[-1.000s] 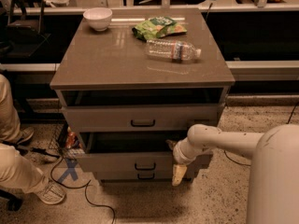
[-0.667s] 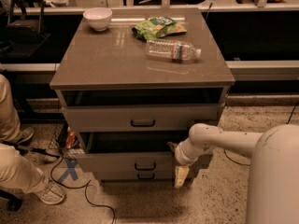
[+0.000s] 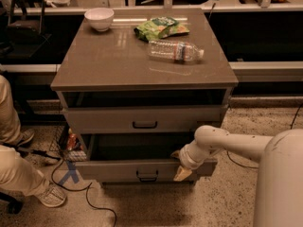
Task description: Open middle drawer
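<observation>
At the far left a seated person's leg [image 3: 13,167] in pale trousers comes into view, with a light shoe [image 3: 49,196] flat on the speckled floor, and near it a dark cable [image 3: 94,201] curls past a blue cross of tape [image 3: 71,172]. Just right of that stands a grey-brown cabinet [image 3: 118,63] with a smooth flat top. On the far left corner of the top sits a white bowl [image 3: 99,19], to its right lies a green snack bag [image 3: 161,27], and nearer and further right a clear plastic bottle [image 3: 174,50] lies on its side with its cap pointing right. Under the top, the top drawer [image 3: 104,119] stands a little way out, with a small black handle [image 3: 144,125] at its centre. Below it the middle drawer [image 3: 111,170] stands out much further toward the near side, its dark inside open to view and its own black handle [image 3: 147,175] on the front. The gripper [image 3: 180,167] is at the right end of this drawer's front, at the top edge, touching it; whether it is wide, narrow or clamped on the edge I cannot tell. Its pale arm [image 3: 232,143] reaches in from the right, level with the open drawer, and joins the robot's rounded white body [image 3: 284,183] at the near right
</observation>
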You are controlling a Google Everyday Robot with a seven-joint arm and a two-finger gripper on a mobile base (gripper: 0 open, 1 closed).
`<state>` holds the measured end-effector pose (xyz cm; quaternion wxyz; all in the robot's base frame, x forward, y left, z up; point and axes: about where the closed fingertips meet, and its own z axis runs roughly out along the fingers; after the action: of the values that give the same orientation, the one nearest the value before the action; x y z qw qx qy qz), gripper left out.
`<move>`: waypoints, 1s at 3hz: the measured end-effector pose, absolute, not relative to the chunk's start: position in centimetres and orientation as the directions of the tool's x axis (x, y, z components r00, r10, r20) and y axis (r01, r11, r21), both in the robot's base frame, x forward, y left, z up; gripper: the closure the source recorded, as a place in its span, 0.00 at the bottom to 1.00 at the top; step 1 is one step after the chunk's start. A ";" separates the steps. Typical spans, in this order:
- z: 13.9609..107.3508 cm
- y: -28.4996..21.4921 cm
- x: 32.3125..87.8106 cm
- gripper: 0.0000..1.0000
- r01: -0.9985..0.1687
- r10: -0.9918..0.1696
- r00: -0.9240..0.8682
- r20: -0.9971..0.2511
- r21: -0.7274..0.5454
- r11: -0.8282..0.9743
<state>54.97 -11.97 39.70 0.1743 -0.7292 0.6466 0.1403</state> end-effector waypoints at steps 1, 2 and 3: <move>39.8 -12.0 55.0 0.65 -0.992 -0.894 0.124 -0.430 -0.073 -0.103; 39.8 -13.7 53.2 0.88 -0.996 -0.891 0.079 -0.447 -0.072 -0.052; 39.9 -13.5 53.1 1.00 -0.996 -0.890 0.074 -0.451 -0.073 -0.046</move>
<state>53.09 -13.50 39.94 0.1861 -0.7088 0.6652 0.1431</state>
